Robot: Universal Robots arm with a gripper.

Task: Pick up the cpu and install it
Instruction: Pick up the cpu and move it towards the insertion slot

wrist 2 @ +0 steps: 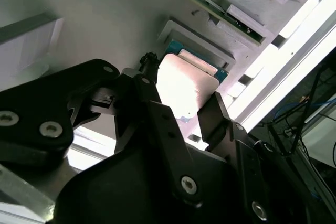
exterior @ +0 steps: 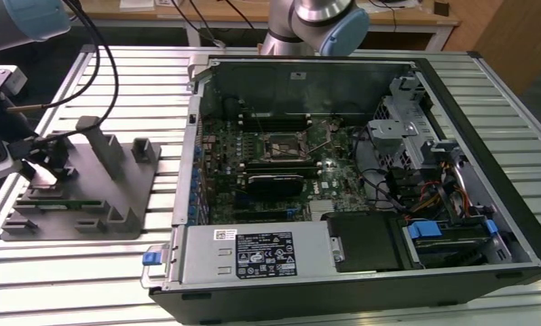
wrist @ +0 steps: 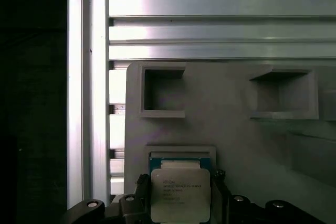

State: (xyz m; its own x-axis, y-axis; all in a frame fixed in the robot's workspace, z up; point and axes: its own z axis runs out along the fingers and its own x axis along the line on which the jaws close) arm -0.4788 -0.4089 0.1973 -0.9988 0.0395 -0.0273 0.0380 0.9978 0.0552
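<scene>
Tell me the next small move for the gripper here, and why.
Probably a short straight lift. In the second wrist view the gripper looks clamped on the cpu at two sides, and the chip sits at its recess in the grey fixture tray. Rising straight should clear the recess walls.

Tray uprights [exterior: 102,146] near fingers [wrist 2: 215,121]; case [exterior: 307,75] open

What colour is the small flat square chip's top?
The cpu top is silvery-grey; best in first wrist view.
</scene>
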